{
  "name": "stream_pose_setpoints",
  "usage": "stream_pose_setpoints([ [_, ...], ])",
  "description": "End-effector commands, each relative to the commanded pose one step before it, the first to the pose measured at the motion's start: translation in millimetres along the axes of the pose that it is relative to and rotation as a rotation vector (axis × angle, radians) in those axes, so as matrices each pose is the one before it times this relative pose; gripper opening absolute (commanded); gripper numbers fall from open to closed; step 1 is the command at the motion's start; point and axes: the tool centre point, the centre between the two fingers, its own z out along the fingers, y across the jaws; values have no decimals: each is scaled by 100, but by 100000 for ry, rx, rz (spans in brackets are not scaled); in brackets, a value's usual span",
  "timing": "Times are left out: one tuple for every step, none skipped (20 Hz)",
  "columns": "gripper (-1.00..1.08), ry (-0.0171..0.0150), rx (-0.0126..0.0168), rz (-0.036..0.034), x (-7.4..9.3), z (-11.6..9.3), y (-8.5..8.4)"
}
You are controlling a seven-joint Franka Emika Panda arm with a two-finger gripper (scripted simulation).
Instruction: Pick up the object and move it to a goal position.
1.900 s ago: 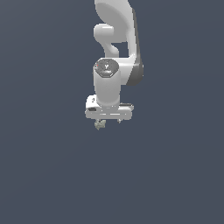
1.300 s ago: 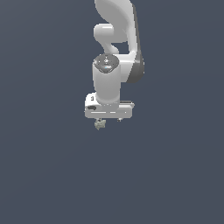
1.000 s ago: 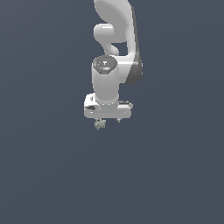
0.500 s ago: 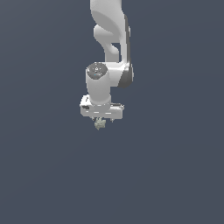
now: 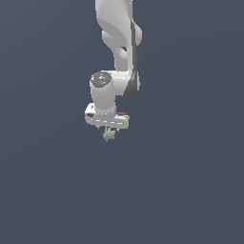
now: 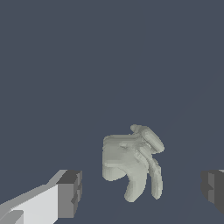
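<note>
- Wrist view: the object sits between my two fingertips, a pale grey-green lumpy figure with stubby finger-like protrusions pointing away from its rounded body.
- My claw is spread. One dark pad on its white finger stands well to one side of the object, the other pad is only partly in frame on the far side. Clear gaps show on both sides; neither pad touches the object.
- Background in this view is plain dark slate, no edges or other items to note.
- Exterior view: my arm comes down from the top of frame, white with a dark band at the elbow, wrist pointing downward.
- Claw hangs under the wide white hand body. The object shows as a small pale lump directly below it, near frame centre.
- At this size I cannot tell from the exterior view whether the object rests on a surface.
</note>
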Motion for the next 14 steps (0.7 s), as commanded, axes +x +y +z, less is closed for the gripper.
stream_pose_setpoints([
  [100,154,-20,394,-145,138,136],
  [100,-123,5,-211,76,-69,-66],
  [100,0,0,0,-2,35,0],
  [100,0,0,0,-5,103,-1],
  [100,0,0,0,-8,172,-2],
  [100,0,0,0,-11,240,-2],
  [100,21,-4,44,-16,295,21],
  [100,0,0,0,-19,373,-3],
  [100,21,-5,44,-23,426,20],
  [100,0,0,0,-26,499,-4],
  [100,21,-5,44,-28,544,19],
  [100,0,0,0,-22,529,-5],
  [100,22,-4,43,-14,452,19],
  [100,0,0,0,-5,398,-4],
])
